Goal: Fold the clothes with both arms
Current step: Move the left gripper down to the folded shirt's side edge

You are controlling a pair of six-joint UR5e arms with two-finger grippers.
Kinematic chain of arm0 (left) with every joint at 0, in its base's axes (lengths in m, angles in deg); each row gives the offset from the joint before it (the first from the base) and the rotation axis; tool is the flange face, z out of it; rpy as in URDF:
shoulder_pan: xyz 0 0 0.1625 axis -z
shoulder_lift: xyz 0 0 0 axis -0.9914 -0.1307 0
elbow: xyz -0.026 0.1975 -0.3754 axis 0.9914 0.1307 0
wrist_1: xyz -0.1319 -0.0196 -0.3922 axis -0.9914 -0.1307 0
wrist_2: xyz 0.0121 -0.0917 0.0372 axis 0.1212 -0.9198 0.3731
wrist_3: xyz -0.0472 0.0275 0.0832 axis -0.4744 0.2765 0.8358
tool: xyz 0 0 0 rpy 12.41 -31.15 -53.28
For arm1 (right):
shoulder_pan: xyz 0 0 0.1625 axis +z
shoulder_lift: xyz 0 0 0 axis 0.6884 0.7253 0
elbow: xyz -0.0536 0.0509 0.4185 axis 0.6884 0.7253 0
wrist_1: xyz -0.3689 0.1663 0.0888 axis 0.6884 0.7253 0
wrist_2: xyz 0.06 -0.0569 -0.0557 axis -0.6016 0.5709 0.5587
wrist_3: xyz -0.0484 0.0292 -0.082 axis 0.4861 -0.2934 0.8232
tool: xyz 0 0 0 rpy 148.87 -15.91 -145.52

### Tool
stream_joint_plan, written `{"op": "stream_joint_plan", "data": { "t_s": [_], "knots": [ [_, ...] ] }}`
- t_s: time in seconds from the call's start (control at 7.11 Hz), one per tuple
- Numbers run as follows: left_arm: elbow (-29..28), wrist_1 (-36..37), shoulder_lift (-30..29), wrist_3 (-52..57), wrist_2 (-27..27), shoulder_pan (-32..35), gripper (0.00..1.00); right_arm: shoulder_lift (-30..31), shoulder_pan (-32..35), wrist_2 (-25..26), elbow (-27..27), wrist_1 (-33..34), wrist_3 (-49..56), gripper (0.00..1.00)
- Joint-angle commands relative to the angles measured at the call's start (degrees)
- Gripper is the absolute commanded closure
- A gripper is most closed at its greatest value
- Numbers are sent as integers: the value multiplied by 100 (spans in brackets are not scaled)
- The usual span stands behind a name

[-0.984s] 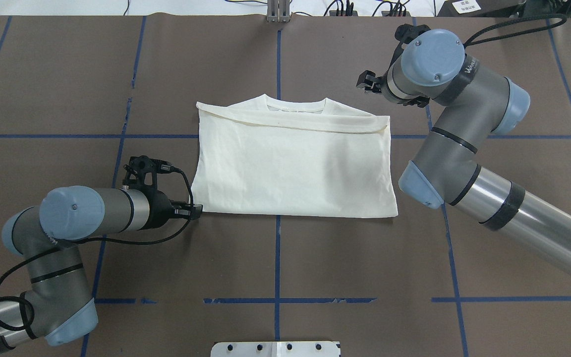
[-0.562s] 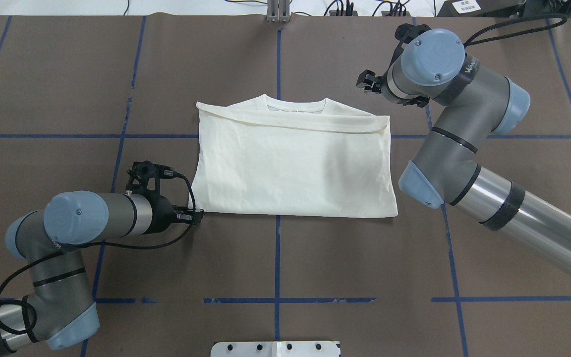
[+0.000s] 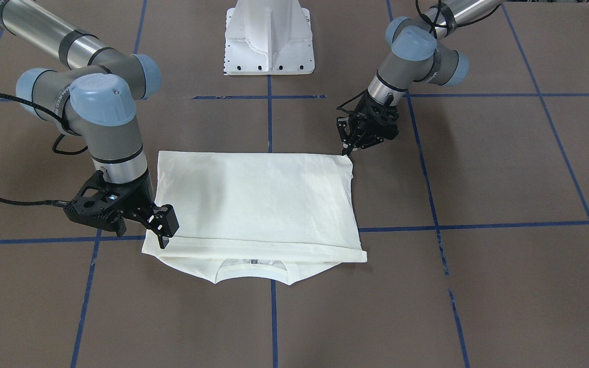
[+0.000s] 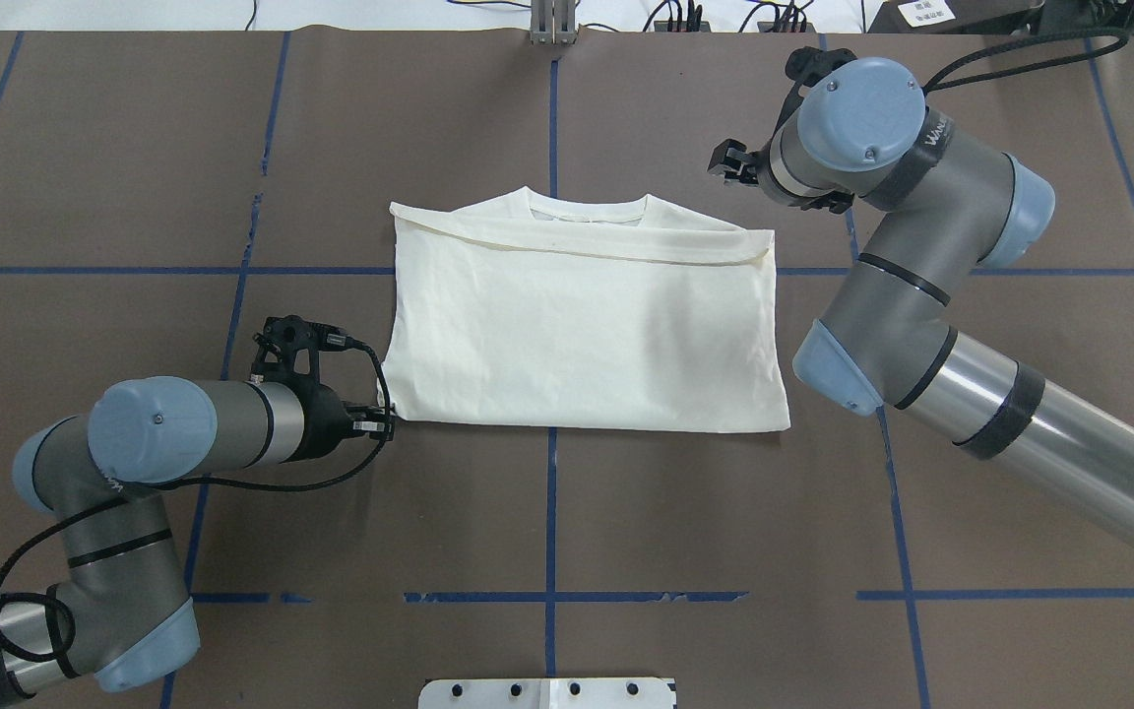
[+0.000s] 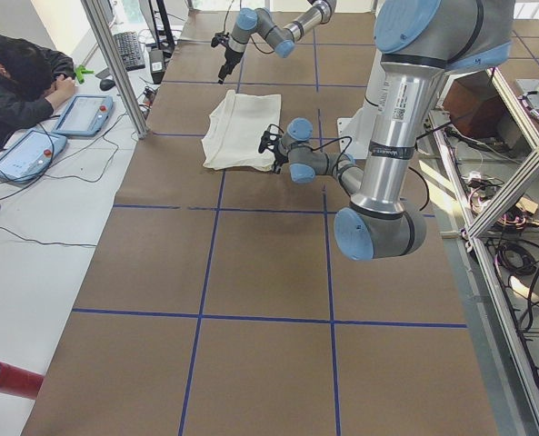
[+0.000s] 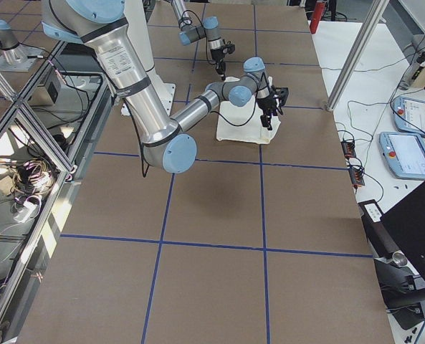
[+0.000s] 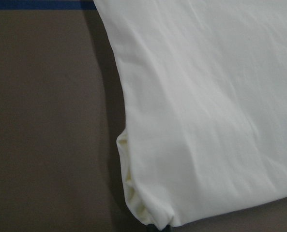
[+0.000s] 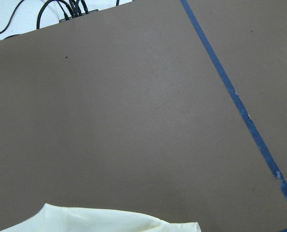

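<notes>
The brown table holds the folded shirt, which lies flat between the two sets of jaws. The right gripper hangs up near one shirt corner with its jaws spread. The left gripper seems to pinch the corner at its tips. I think both should grab tight, then lift together slowly, so nothing bunches.

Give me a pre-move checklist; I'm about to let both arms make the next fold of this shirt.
1. Cream shirt lying flat, plain side up: ok.
2. Left gripper at the shirt's near left corner: ok.
3. Left gripper's hold on the fabric: seems ok.
4. Right gripper down at the far right corner: not ok, it seems raised above it.
5. Right gripper open for the grasp: ok.
</notes>
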Motion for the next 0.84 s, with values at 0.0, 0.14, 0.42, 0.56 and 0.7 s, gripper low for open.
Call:
{"op": "stream_joint_plan", "data": {
  "t_s": [0.0, 0.14, 0.42, 0.56, 0.7],
  "knots": [
    [15, 0, 23, 66, 84, 164, 100, 3, 0, 0, -4, 0, 0, 0],
    [7, 9, 49, 58, 84, 174, 72, -5, 0, 0, -4, 0, -9, 0],
    [24, 9, 58, 58, 84, 182, 34, -6, 0, 0, -4, 0, -9, 0],
    [33, 9, 41, 58, 76, 165, 33, -6, 0, 0, -4, 0, -9, 0],
    [7, 9, 23, 49, 76, 139, 33, -6, 0, 0, -4, 0, -9, 0]
  ]
}}
